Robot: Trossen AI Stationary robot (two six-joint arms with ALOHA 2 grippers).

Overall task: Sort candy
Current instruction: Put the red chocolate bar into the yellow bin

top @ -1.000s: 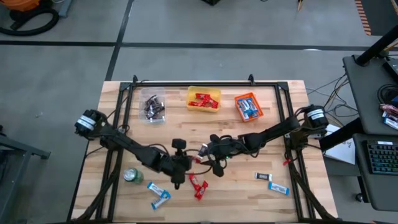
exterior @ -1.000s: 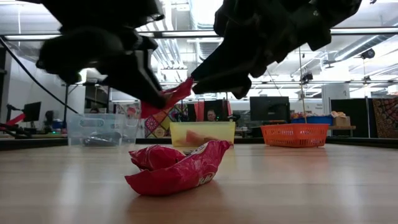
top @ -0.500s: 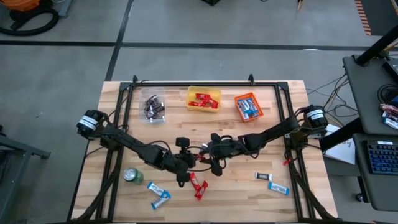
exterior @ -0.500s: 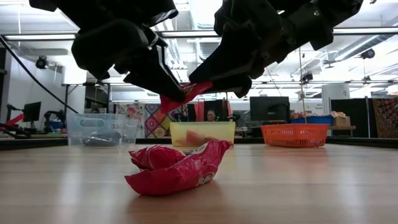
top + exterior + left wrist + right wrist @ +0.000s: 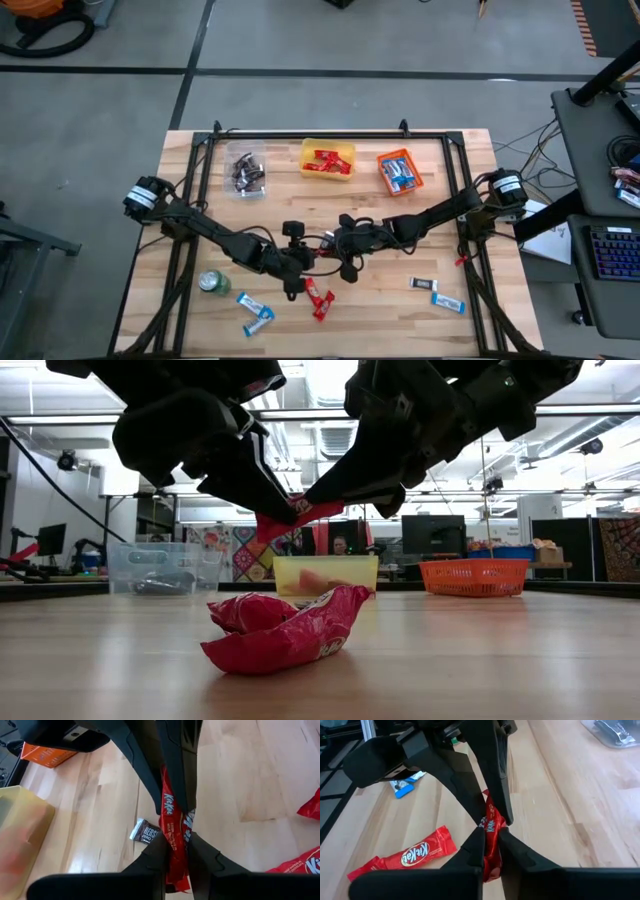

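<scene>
This is a robotics lab or workshop. A wooden table (image 5: 440, 320) stands on a grey concrete floor (image 5: 300, 100). Beyond it the low view shows an open hall with ceiling lights (image 5: 330, 380), computer monitors (image 5: 433, 533) on far desks and a seated person (image 5: 342, 546). A keyboard (image 5: 615, 252) lies on a desk at the right.

Wooden table (image 5: 450, 200) framed by black rails. Green can (image 5: 213, 283) set near left front corner. Clear bin (image 5: 246, 173), yellow bin (image 5: 328, 160), orange basket (image 5: 400, 172) lined along back edge. Keyboard (image 5: 611, 251) seen on side desk.
</scene>
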